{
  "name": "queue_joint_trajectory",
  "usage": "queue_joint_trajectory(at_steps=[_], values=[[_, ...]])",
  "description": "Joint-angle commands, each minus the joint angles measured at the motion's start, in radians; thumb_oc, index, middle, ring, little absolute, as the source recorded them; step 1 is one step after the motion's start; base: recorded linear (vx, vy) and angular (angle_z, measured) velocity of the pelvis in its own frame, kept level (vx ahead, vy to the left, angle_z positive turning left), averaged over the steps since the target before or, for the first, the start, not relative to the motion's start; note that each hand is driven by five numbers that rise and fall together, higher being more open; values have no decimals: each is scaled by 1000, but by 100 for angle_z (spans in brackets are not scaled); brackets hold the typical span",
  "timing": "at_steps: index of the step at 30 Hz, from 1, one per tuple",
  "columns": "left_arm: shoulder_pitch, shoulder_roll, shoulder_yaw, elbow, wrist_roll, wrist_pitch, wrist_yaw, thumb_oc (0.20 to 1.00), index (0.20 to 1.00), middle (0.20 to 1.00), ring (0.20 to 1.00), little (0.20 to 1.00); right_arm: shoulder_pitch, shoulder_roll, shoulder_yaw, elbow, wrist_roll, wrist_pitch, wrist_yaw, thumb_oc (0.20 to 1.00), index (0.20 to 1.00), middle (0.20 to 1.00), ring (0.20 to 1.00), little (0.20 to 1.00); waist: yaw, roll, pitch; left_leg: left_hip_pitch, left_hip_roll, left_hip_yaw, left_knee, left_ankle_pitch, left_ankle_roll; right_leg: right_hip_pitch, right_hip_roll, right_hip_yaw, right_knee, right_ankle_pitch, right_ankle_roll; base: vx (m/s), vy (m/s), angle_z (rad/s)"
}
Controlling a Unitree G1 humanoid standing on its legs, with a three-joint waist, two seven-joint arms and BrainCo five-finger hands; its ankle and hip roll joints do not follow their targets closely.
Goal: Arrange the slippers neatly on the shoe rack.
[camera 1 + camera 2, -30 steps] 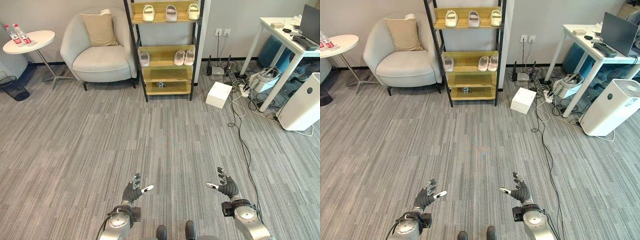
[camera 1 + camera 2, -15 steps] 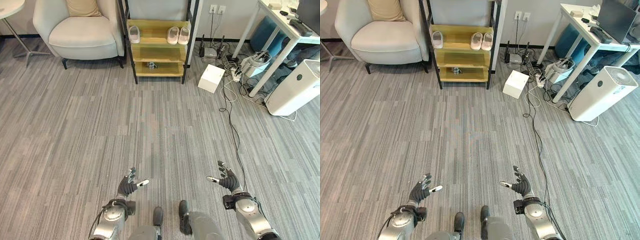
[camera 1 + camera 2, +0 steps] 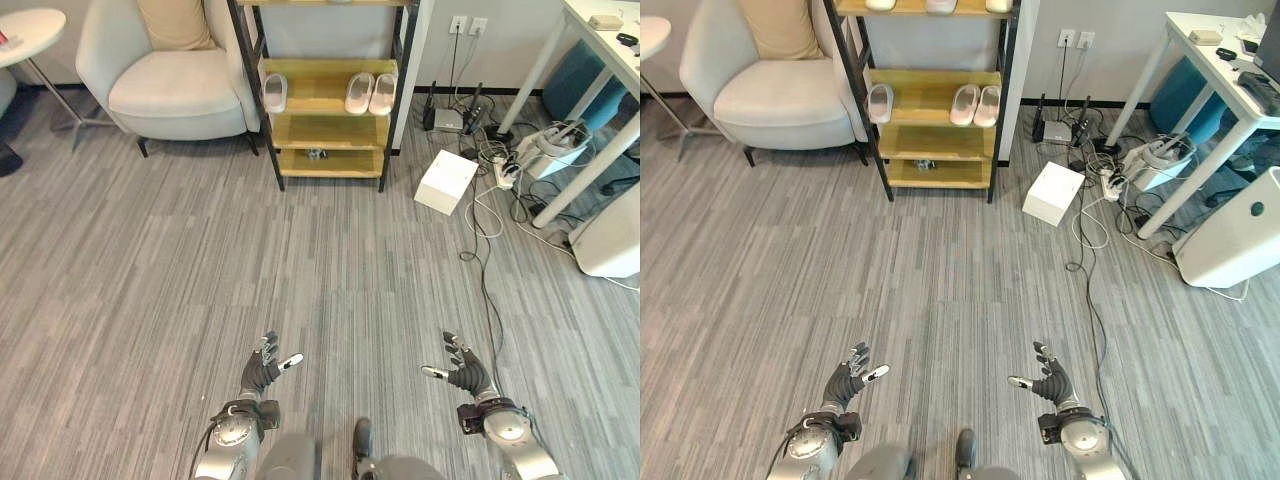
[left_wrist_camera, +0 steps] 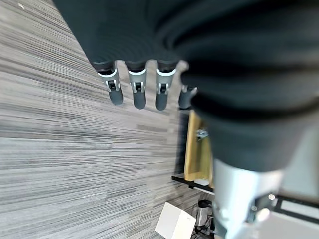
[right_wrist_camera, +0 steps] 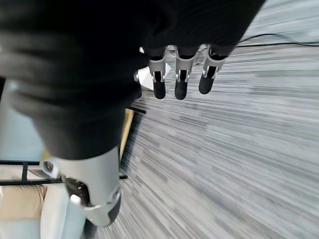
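3 pale slippers [image 3: 371, 93] on shoe rack [image 3: 330, 130] shelf

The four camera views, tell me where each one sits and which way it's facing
Left eye view: on the head, looking down and ahead at the shoe rack with slippers; the left hand and right hand show, open.
Right eye view: beside it, same scene; also shows the white box.
Left wrist view: on the left wrist, looking along its straight fingers over the grey floor.
Right wrist view: on the right wrist, along its fingers.
Shared: both wrist views catch the rack and floor seen by the eyes.
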Motion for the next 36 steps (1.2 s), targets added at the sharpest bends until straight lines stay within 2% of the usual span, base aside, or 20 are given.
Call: queue_joint_trajectory(at_steps=[1,2,3,5,7,8,11,12,13,15,16,17,20,22,24,26,28,31,35,36], values=[[-78,-2,0,-43,-26,-39,-3,1000,1000,1000,1000,1000,-10,-33,-31,-71,33,-46,-5,1000,1000,1000,1000,1000,-43,-31,56,301,-17,52,-641,-32,57,2,-93,24,-26,-63,135,381,-72,3],[-73,-4,-5,-48,-17,-36,-1,1000,1000,1000,1000,1000,-8,-34,-30,-65,28,-44,-7,1000,1000,1000,1000,1000,-50,-38,50,298,-33,46,-827,-21,61,20,-106,13,-24,-82,140,453,-36,25],[-75,-6,-10,-55,-4,-31,8,1000,1000,1000,1000,1000,-13,-35,-26,-50,22,-43,-17,1000,1000,1000,1000,1000,-59,-29,46,287,-28,22,-1048,91,57,40,-96,-4,-21,-100,131,447,5,25],[-91,-9,-8,-39,3,-38,26,1000,1000,1000,1000,1000,-34,-27,-26,-23,17,-39,-38,1000,1000,1000,1000,1000,-66,-22,44,240,-41,0,-1171,106,44,76,-83,-11,-23,-113,141,466,110,-1],[-77,-6,2,-37,0,-40,22,1000,1000,1000,1000,1000,-30,-23,-22,-29,14,-33,-25,1000,1000,1000,1000,1000,-57,-19,25,245,-35,2,-1171,103,44,94,-83,13,-13,-121,150,610,270,-16],[-61,-2,-4,-33,18,-34,15,1000,1000,1000,1000,1000,-14,-7,-14,-38,-5,-30,-12,1000,1000,1000,1000,1000,-55,-21,-8,276,-39,-3,-1171,172,52,117,-103,26,8,-135,168,803,393,-41],[-45,23,-13,-48,43,-28,3,1000,1000,1000,1000,1000,-5,15,-6,-37,-5,-24,6,1000,1000,1000,1000,1000,-47,-35,-32,320,-52,14,-1171,153,83,95,-136,52,117,-140,196,601,323,-33],[-41,43,-18,-66,69,-23,-1,1000,1000,1000,1000,1000,-10,29,9,-30,-10,-26,17,1000,1000,1000,1000,1000,-40,-42,-35,360,-69,25,-1171,121,114,47,-163,51,275,-109,227,432,292,-12],[-39,50,-20,-70,75,-20,-6,1000,1000,1000,1000,1000,-14,36,15,-31,-16,-23,19,1000,1000,1000,1000,1000,-36,-40,-30,381,-74,27,-1168,108,127,6,-178,41,366,-88,235,401,301,4],[-47,60,-27,-77,96,-18,-4,1000,1000,1000,1000,1000,-27,53,22,-24,-22,-25,21,1000,1000,1000,1000,1000,-34,-34,-9,437,-90,41,-1167,80,157,-105,-219,12,602,34,257,236,203,31],[-47,60,-27,-77,96,-18,-4,1000,1000,1000,1000,1000,-27,53,22,-24,-22,-25,21,1000,1000,1000,1000,1000,-34,-35,-9,436,-91,42,-1167,81,157,-107,-220,13,605,33,257,273,153,38],[-53,66,-32,-78,100,-21,-8,1000,1000,1000,1000,1000,-22,60,24,-24,-16,-26,22,1000,1000,1000,1000,1000,-34,-20,6,476,-79,39,-1171,63,158,-136,-228,-23,607,2,241,203,38,34],[-55,71,-36,-89,101,-24,-15,1000,1000,1000,1000,1000,-19,56,27,-27,-11,-22,26,1000,1000,1000,1000,1000,-33,3,14,491,-51,37,-1171,54,143,-128,-203,-63,396,-90,216,190,-51,7],[-60,70,-38,-89,104,-24,-12,1000,1000,1000,1000,1000,-23,52,29,-20,-10,-17,21,1000,1000,1000,1000,1000,-28,5,16,498,-38,37,-1171,51,133,-121,-170,-33,191,-69,219,124,-138,22],[-72,71,-36,-89,114,-28,-12,1000,1000,1000,1000,1000,-24,49,25,-15,-12,-14,16,1000,1000,1000,1000,1000,-25,-4,12,502,-35,40,-1170,40,125,-88,-160,-3,43,-37,232,156,-175,27],[-64,66,-39,-93,125,-25,-12,1000,1000,1000,1000,1000,-14,52,26,-10,-12,-12,19,1000,1000,1000,1000,1000,-21,-13,7,517,-30,40,-1165,30,119,-65,-153,10,25,-25,221,187,-181,52],[-67,43,-43,-70,112,-25,-17,1000,1000,1000,1000,1000,0,32,17,-7,-3,-21,24,1000,1000,1000,1000,1000,-23,-24,-32,536,-16,27,-1171,26,97,-2,-136,4,-39,-18,200,306,-285,36],[-57,33,-48,-66,112,-22,-19,1000,1000,1000,1000,1000,12,30,15,-10,-1,-26,23,1000,1000,1000,1000,1000,-26,-19,-52,554,-5,23,-1171,16,84,27,-128,-2,-39,-44,191,162,-160,-11],[-49,28,-41,-42,98,-21,-16,1000,1000,1000,1000,1000,14,38,25,-10,-1,-30,30,1000,1000,1000,1000,1000,-27,-21,-50,575,6,15,-1166,14,66,51,-117,1,-39,-65,173,75,-111,-18],[-50,27,-40,-35,95,-22,-17,1000,1000,1000,1000,1000,15,39,24,-10,2,-31,33,1000,1000,1000,1000,1000,-27,-26,-40,550,3,21,-1104,2,55,57,-119,-2,-39,-74,166,-27,-101,5]])
